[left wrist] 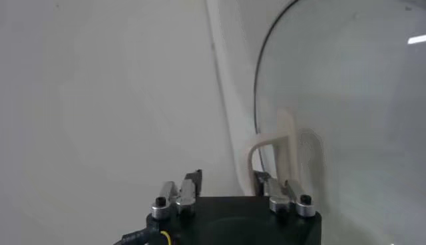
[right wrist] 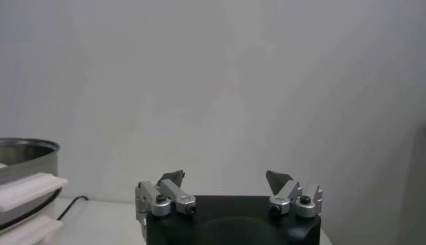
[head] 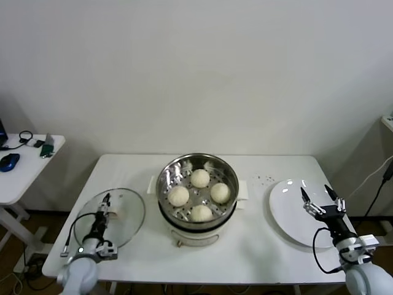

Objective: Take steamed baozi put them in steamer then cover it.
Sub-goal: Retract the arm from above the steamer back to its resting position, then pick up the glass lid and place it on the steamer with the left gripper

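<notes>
1. One steamer (head: 196, 196) at the middle of one white table (head: 258, 252), uncovered, white side handles out to either side.
2. Four buns (head: 200, 178) inside it, on the holed tray: one at the far side, one toward the left, one toward the right, one at the near side, all apart from each other.
3. One glass lid (head: 126, 215) flat on the table, left of the steamer, white handle up.
4. Left gripper (head: 105, 206) over the lid, right at the handle (left wrist: 283, 150); one finger (left wrist: 261, 178) beside the handle in the left wrist view, grip on it not clear enough to tell.
5. One white plate (head: 288, 212), bare, right of the steamer.
6. Right gripper (head: 319, 198) above the plate's near right part, jaws spread wide, nothing between them.
7. One small side table (head: 24, 175) far left, with one blue mouse (head: 9, 161) among other small items.
</notes>
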Tool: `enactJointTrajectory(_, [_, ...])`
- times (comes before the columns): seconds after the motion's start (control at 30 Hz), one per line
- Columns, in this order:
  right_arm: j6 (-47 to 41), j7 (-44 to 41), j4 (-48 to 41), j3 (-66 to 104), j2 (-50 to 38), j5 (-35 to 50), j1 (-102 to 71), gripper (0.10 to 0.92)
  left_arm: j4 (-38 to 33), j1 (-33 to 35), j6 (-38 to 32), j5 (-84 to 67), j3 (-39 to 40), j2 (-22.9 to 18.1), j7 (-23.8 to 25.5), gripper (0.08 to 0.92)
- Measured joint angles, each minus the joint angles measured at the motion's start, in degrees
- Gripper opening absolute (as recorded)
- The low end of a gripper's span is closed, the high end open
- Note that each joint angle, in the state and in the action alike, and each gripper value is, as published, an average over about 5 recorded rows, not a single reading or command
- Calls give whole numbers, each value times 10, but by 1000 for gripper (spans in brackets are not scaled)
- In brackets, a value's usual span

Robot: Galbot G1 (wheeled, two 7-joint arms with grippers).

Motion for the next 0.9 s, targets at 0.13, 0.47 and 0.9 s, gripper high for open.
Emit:
enactJointTrajectory(0.13, [2, -1, -3, 0, 1, -6, 2, 823, 1, 1, -3, -8, 1, 1, 0, 368])
enactJointTrajectory(0.47, [8, -4, -10, 0, 1, -19, 6, 823, -24, 14, 2, -36, 3, 11, 2, 154])
enactJointTrajectory(0.9, [12, -6, -17, 2, -6, -32, 8, 823, -128, 57, 41, -82, -5, 38, -2, 153])
